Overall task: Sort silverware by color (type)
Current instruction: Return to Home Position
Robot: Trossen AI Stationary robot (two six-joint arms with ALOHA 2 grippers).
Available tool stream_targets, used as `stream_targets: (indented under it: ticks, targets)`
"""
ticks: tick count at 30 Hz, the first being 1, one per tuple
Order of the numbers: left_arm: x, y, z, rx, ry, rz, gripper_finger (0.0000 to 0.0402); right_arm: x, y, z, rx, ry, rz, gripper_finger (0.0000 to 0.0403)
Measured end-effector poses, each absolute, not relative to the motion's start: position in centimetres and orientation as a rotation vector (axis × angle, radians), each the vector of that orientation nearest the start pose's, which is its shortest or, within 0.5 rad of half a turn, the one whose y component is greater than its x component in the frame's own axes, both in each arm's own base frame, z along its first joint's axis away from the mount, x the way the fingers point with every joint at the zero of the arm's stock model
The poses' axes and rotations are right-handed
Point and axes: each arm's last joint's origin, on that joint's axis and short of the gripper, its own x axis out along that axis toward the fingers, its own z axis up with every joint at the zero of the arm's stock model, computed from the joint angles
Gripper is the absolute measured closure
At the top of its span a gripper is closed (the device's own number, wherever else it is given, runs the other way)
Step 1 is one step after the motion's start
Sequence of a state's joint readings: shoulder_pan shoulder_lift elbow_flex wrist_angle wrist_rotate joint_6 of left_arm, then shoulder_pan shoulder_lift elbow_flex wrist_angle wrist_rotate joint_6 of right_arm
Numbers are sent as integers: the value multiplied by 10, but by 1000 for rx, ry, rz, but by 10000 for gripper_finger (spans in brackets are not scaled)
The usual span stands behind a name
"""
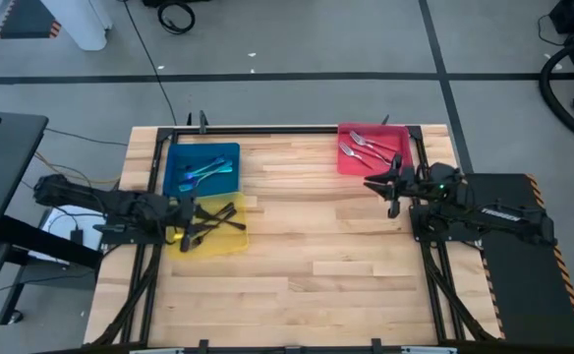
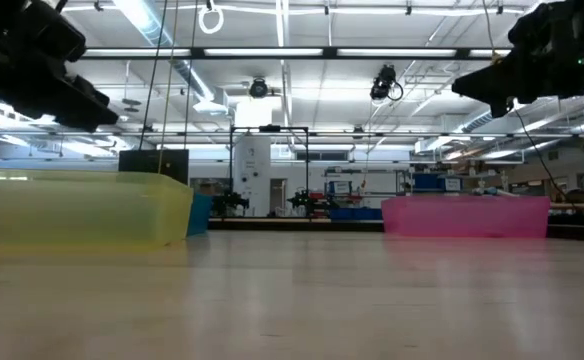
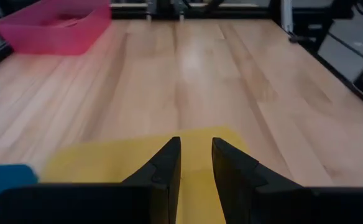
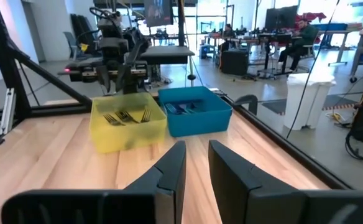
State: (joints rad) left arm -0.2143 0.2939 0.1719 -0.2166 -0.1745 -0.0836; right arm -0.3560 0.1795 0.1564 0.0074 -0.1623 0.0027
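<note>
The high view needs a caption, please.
Teal forks in blue plastic bin, dark forks in yellow bin under left gripper, silver forks in red bin beside right gripper.

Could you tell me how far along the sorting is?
Done: teal forks in the blue bin, dark forks in the yellow bin, pale forks in the red bin. In hand: nothing; left gripper and right gripper are empty. Left: no loose fork on the table.

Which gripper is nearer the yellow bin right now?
Left. The left gripper hangs over the yellow bin's edge; the right gripper is across the table, beside the red bin.
</note>
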Motion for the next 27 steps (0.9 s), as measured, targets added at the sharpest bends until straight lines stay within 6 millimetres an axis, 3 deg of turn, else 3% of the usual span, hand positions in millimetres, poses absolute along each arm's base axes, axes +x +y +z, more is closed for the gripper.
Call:
stream_targets:
  ticks: [6,21,27]
  targets:
    - [107,-23,167,12,347,-76,311,99,-31,198,12,18,-190,325]
    - [103,-34,165,61,374,-177,310,99,-31,190,26,95,-164,325]
    - [101,-38,164,66,373,-218,311,102,-32,168,31,113,-165,325]
